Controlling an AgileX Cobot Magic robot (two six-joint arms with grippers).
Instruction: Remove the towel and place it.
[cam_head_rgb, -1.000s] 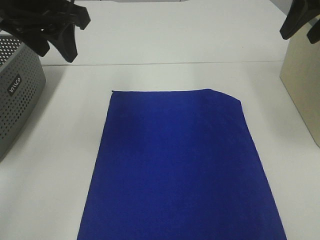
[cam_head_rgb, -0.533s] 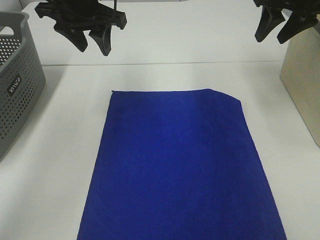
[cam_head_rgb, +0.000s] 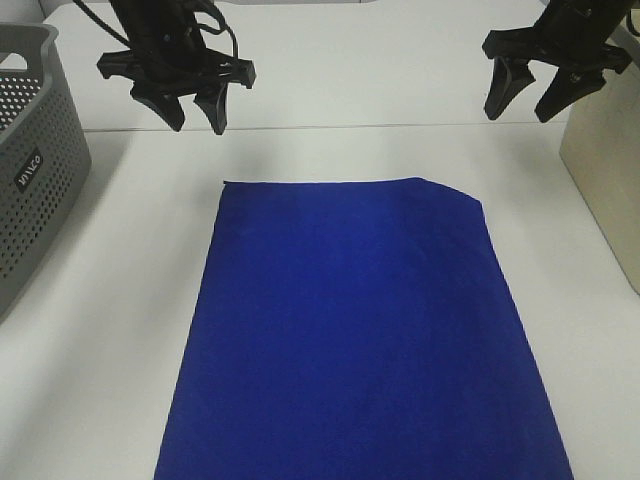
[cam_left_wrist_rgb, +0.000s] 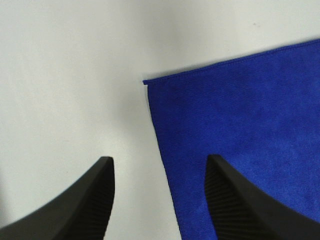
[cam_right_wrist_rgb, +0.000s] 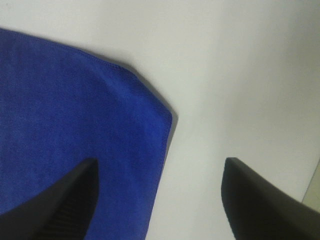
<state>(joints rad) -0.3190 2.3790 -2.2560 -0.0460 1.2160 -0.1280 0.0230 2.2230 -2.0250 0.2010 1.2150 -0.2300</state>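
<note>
Left pincer and right pincer (both spread, empty) hover above towel's 2 far corners.

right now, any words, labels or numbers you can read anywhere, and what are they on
Basket, small dark label on its side wall: white capitals running up the label, "V...CO"; the middle letters are too blurred to read for sure.
Towel: no text or tag in view.
Box at the right edge: no print in view.
Nothing else carries writing.
</note>
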